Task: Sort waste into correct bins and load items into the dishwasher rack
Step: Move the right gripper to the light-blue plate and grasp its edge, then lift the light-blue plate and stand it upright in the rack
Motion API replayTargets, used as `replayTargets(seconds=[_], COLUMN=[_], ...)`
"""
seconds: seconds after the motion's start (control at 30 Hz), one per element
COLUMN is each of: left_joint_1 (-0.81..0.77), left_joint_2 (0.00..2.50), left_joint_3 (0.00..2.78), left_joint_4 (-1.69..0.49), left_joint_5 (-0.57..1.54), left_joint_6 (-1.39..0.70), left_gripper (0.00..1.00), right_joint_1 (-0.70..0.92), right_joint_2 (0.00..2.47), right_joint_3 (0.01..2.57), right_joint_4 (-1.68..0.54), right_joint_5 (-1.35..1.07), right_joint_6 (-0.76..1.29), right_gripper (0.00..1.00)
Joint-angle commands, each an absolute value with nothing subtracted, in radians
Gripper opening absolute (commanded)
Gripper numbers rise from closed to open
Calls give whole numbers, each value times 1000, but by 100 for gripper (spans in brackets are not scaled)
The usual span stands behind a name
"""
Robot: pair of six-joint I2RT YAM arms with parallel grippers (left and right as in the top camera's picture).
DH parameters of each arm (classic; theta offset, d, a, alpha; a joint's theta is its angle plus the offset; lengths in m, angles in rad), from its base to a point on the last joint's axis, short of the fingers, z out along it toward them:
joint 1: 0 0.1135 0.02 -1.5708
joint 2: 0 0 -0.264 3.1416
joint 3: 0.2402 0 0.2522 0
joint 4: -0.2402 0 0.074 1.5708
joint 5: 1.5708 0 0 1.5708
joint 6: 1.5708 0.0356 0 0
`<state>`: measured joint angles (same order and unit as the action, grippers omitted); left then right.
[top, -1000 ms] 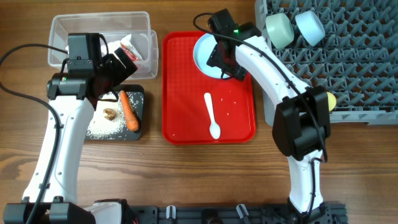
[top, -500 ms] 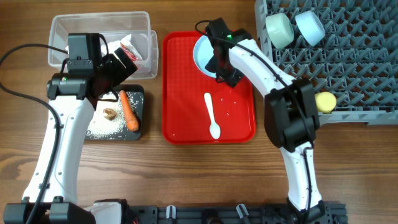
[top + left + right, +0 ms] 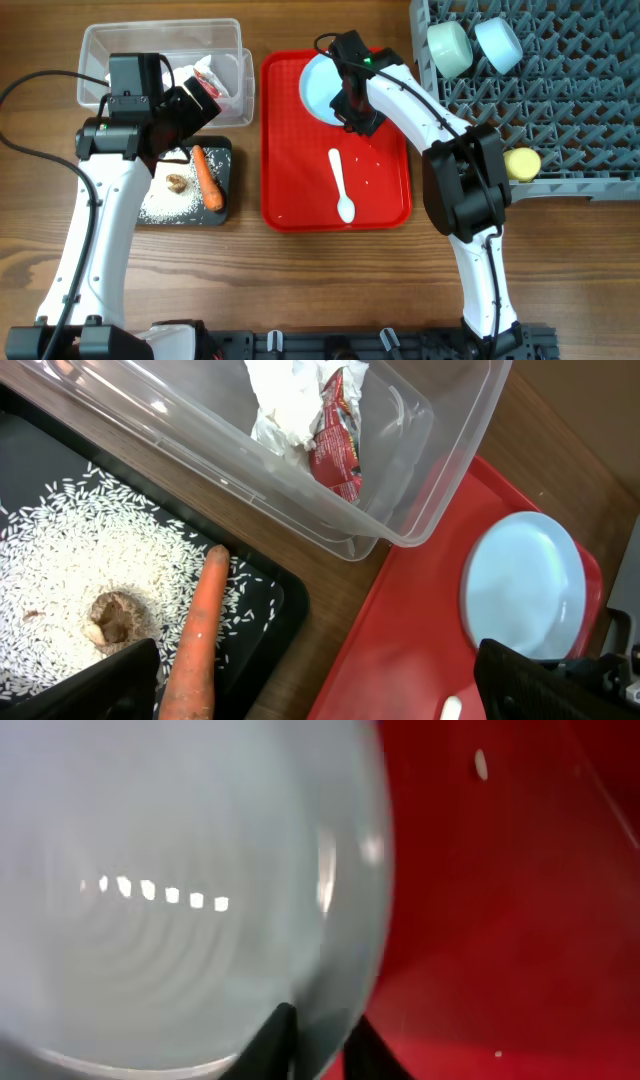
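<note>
The pale-blue plate [image 3: 320,85] [image 3: 180,890] lies at the far end of the red serving tray [image 3: 290,150]. My right gripper [image 3: 352,110] [image 3: 322,1025] is pinched on its near rim, one finger over and one under. The white spoon [image 3: 341,185] lies mid-tray. My left gripper [image 3: 190,100] [image 3: 318,660] hangs open above the black tray [image 3: 226,150], holding nothing. That tray carries rice [image 3: 170,205], a carrot [image 3: 206,176] [image 3: 195,630] and a brown scrap [image 3: 178,183]. Crumpled paper with a red wrapper [image 3: 212,78] [image 3: 300,400] sits in the clear tub [image 3: 110,45].
The grey dishwasher rack [image 3: 580,100] fills the far right, with a mint bowl [image 3: 450,47] and a blue bowl [image 3: 498,44] in it. A yellow cup [image 3: 522,162] sits at its near edge. A few rice grains dot the red tray.
My right gripper came down onto the plate's near rim and closed on it; the plate shifted slightly left. The left arm has not moved.
</note>
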<state>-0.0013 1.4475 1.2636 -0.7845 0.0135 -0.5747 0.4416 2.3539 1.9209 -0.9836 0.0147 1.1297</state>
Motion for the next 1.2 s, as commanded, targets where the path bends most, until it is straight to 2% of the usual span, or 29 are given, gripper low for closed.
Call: replayTargets(seconds=[0.0,0.33,0.5,0.7,1.17], left_joint_1=[3,3,3,3,3], left_joint_2=[1453,1453,1453,1453,1453], left_joint_3=[1272,1272,1272,1272,1272], left_joint_4=[-783,-783,-783,-783,-783], left_joint_5=[18,18,18,18,18], left_joint_6=[-584,-584,-584,-584,-584], left_gripper=[100,100,100,100,100], right_joint_1=[438,437,415,356,221], right_joint_2=[2373,2373,2354,2299,1988], right_joint_3=[1922,1926,1952,1952,1953], right_joint_4=[-995,-974,-927,-932,-837], right_joint_5=[-26,-100,-158,-111,-46], right_joint_6=[1085,925,683,542,149], right_gripper=[6,5,4,4,4])
